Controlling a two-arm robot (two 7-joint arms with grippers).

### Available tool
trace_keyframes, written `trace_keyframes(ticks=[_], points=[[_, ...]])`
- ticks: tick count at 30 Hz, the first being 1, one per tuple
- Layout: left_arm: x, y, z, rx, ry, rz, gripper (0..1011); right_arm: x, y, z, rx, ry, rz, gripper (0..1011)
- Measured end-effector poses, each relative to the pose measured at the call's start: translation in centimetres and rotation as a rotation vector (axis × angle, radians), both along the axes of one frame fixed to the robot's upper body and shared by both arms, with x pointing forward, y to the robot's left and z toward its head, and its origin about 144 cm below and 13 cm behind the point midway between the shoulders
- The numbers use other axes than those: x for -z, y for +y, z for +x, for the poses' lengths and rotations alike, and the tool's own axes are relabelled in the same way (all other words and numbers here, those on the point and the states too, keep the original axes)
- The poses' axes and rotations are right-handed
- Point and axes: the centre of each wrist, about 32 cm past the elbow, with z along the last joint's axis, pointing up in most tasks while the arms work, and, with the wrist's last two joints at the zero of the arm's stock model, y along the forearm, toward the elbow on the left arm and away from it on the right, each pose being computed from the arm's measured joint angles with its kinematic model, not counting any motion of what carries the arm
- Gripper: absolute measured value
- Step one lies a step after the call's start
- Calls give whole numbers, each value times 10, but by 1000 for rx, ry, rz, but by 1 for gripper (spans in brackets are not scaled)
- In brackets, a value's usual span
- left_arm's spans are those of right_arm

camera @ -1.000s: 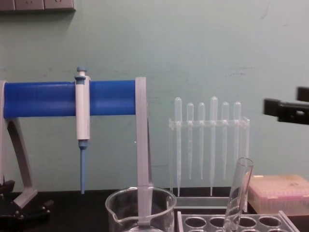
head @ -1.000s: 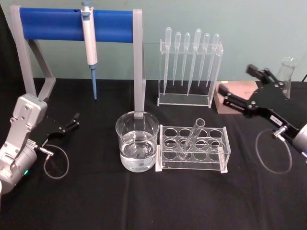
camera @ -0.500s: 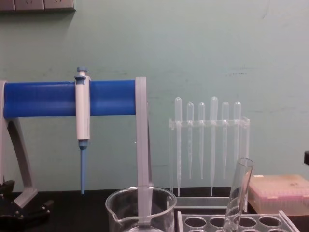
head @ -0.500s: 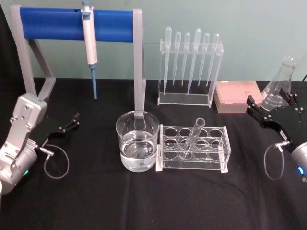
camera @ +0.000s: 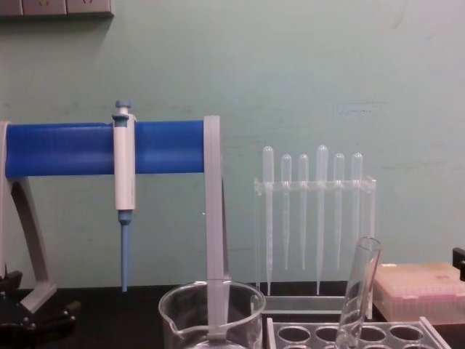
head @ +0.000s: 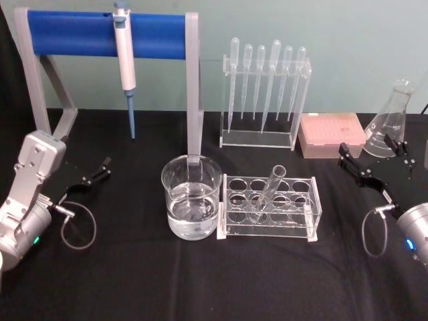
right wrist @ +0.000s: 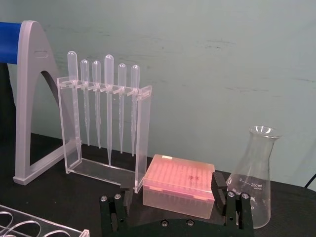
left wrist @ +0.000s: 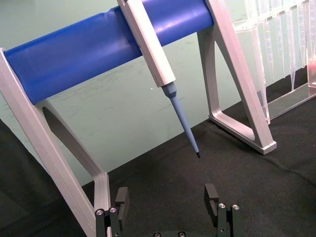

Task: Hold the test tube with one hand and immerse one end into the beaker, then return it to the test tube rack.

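Test tube of clear colourless glass [head: 268, 188], with its round closed bottom down and plain rim up, stands tilted in the clear rack with round holes [head: 270, 206] on the black table [head: 200, 281]; its rim leans away from us and toward our right. We see its upper part in the chest view too [camera: 359, 287], rising out of the rack's holes. Nothing grips it.

Just beside the rack, on our left of it, sits the wide clear glass beaker [head: 192, 196] with clear liquid in its lower part; rack and beaker look to be touching or nearly so. From the chest view the beaker's rim with its pouring lip [camera: 211, 309] shows at the bottom, in front of a grey post of the blue-barred stand [head: 107, 35], from which the white-and-blue pipettor [head: 125, 63] hangs.

Our right end effector [head: 373, 161], black with narrow fingers on a silver wrist, hovers low at the right side of the table, well apart from the tube, with its fingers spread wide and holding nothing. Its wrist view looks past those parted fingers [right wrist: 219, 186] at the pink tip box [right wrist: 178, 184], the clear conical flask [right wrist: 251, 177] and the rack of thin plastic pipettes [right wrist: 106, 121].

Our left end effector [head: 97, 173] rests low at the left of the table, fingers likewise apart and empty, as its wrist view [left wrist: 165, 202] confirms.
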Motion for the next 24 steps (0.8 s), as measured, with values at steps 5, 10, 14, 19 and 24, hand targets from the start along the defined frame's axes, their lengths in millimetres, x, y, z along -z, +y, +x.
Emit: trace_keyframes(ticks=[5,10,14,19,24], points=[[0,0,0,0,0,0,1000,0,0,0,-1,-1,-1,1003],[0,0,0,0,0,0,1000,-1,0,0,-1,-2,-1,1002],[0,0,0,0,0,0,1000,-1,0,0,-2,-2,-1,1002],[0,0,0,0,0,0,1000,-1,0,0,-2,-2,-1,1002],[0,0,0,0,0,0,1000,-1,0,0,-2,-3,-1,1002]])
